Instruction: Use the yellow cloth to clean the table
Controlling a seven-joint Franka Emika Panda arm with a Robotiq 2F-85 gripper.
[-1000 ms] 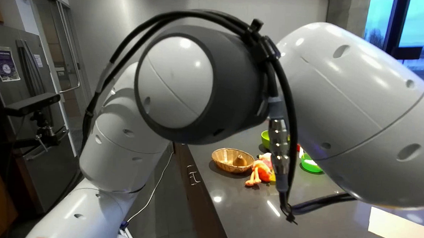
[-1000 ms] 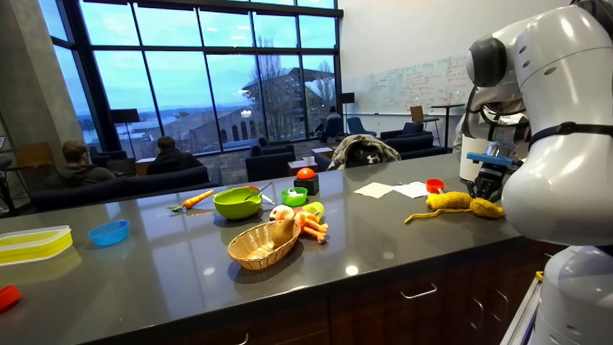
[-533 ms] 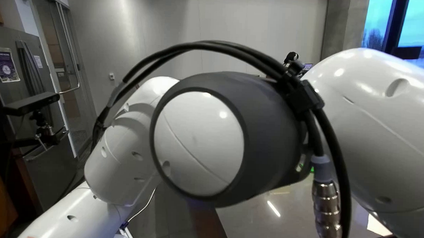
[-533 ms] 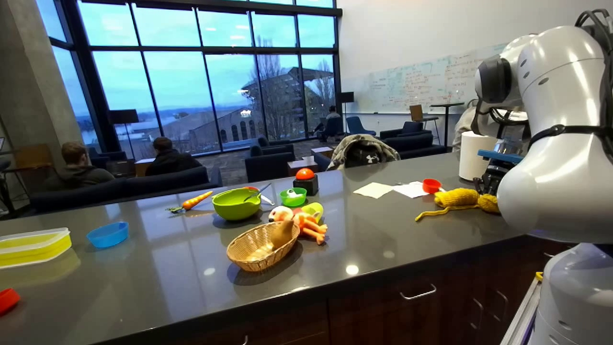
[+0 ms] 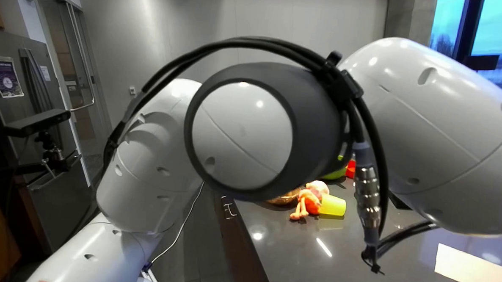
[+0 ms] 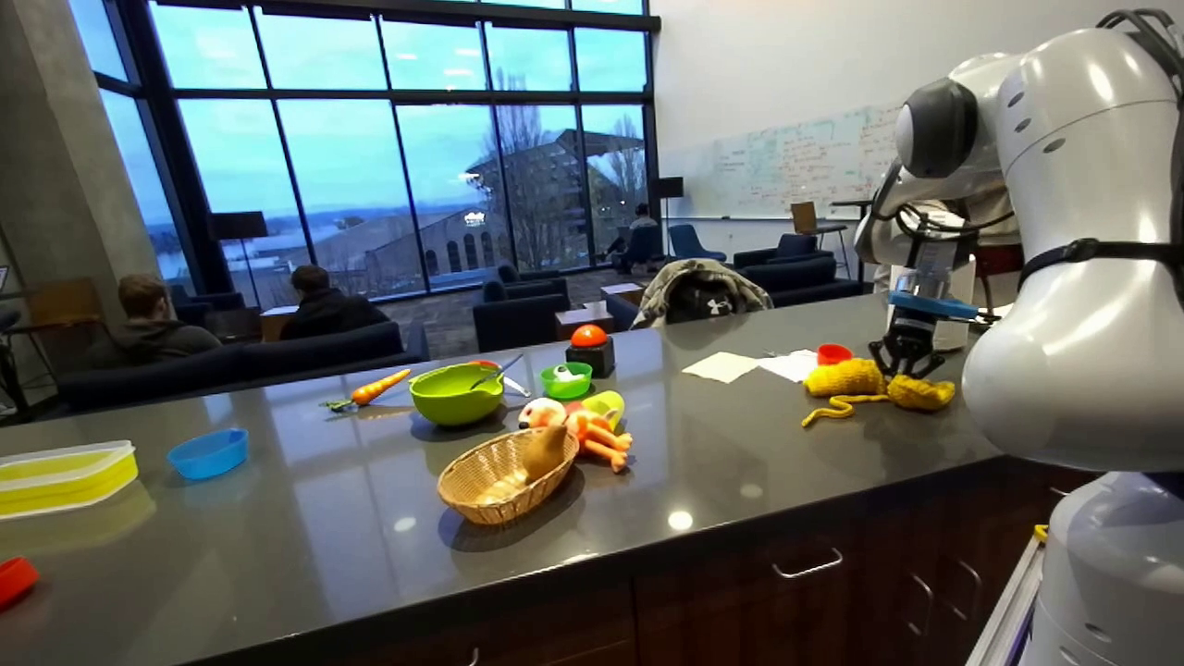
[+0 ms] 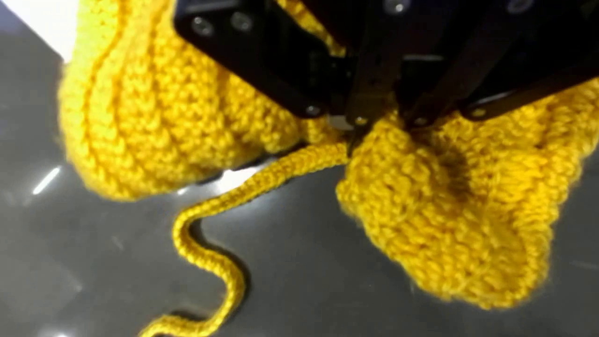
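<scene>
The yellow knitted cloth (image 6: 920, 394) lies bunched on the grey table (image 6: 740, 444) near the robot, with its cord trailing out. In the wrist view the cloth (image 7: 444, 224) spreads on both sides of my gripper (image 7: 381, 133). A fold of it is pinched between the black fingers, and its cord runs out beside them. In an exterior view my gripper (image 6: 905, 370) points down, low over the table, with cloth to its left and right. In an exterior view the robot arm (image 5: 243, 132) fills the middle, and gripper and cloth do not show there.
A red cup (image 6: 833, 353) and paper sheets (image 6: 721, 366) lie just left of the cloth. A white roll (image 6: 953, 335) stands behind the gripper. Farther left are a wicker basket (image 6: 490, 476), an orange toy (image 6: 601, 439), a green bowl (image 6: 458, 393) and a red button (image 6: 589, 336).
The arm first swings right with the cloth, then back left. Gripper and cloth are now left of where they were one second ago. The cord is more curled; the fingers stay closed on the cloth.
</scene>
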